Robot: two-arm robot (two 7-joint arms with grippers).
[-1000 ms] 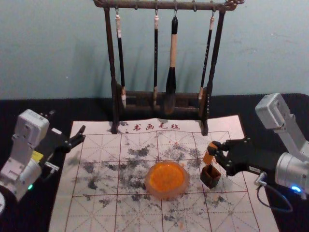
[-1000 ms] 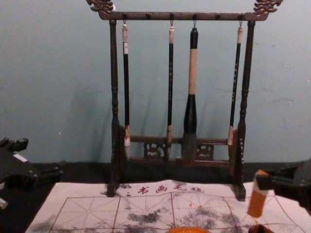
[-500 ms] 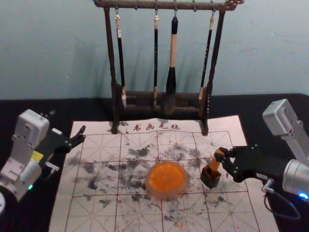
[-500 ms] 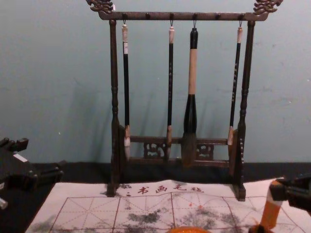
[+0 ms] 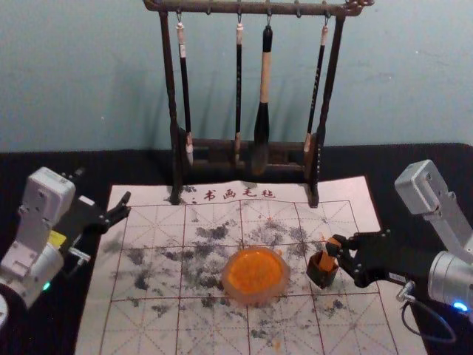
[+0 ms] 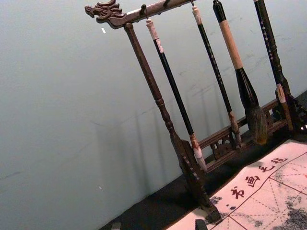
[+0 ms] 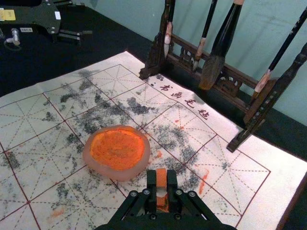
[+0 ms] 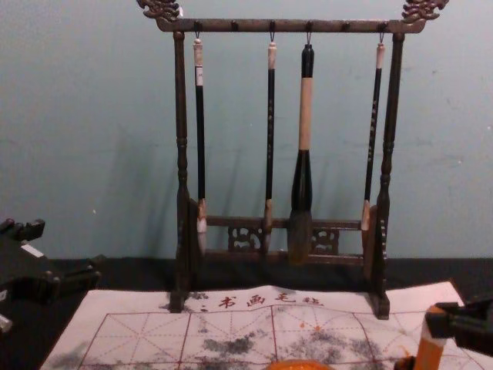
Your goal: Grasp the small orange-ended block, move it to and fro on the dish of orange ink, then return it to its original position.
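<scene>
head view: right gripper (image 5: 335,246) pinches block (image 5: 327,261) high, lower end free to seat (presumably) in box (image 5: 321,276) near mat's (image 5: 355,310) right edge; left gripper (image 5: 103,190), spread, parked by left edge.

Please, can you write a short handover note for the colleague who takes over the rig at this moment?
Right gripper: shut on the block, over the small dark box.
Left gripper: open, parked off the sheet's left side.
Things: the block leans slightly, lower end at the box's mouth, depth unclear; ink dish on the sheet, left of the box.
Done: block grasped. Inking strokes cannot be confirmed.
Left: if inking is finished, probably seat the block in the box, release, back away.
</scene>
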